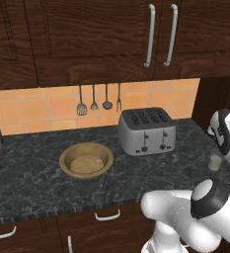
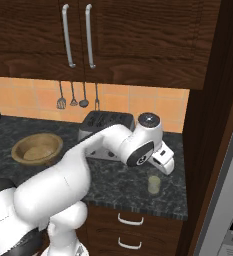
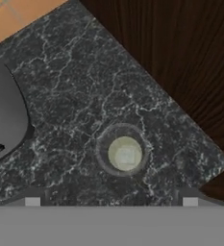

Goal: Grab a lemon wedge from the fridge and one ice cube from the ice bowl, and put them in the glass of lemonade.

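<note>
Looking from the left base view: glass (image 1: pixel 215 162) stood at the right end of the counter (image 1: pixel 37 173), right of the toaster (image 1: pixel 147 131) and well apart from the bowl (image 1: pixel 86 159). Looked small, clear and pale, close to the near edge. Showed the arm's end above it, but not the fingers clearly enough to judge.

Turning to the right base view: gripper (image 2: pixel 165 167) hung just above and slightly behind the glass (image 2: pixel 154 185), not touching it. Showed pale yellow-green liquid in a short tumbler, upright. Had the fridge (image 2: pixel 227 195) further right, past a dark wooden panel. Called, by this judgement, for a straight lift before any swing sideways, since a light glass so near the edge would tip at a brush against the rim.

Ending with the hand view: looked straight down into the glass (image 3: pixel 125 153), a round rim with a pale disc of liquid inside. Held a faint squarish shape in the middle, possibly an ice cube; could not be told for certain, nor whether a lemon wedge was in. Showed the fingertips (image 3: pixel 32 202) spread wide at either side, with nothing between them. Sat fairly well centred, so worth keeping the hand level and rising clear before heading to the next pickup.
</note>
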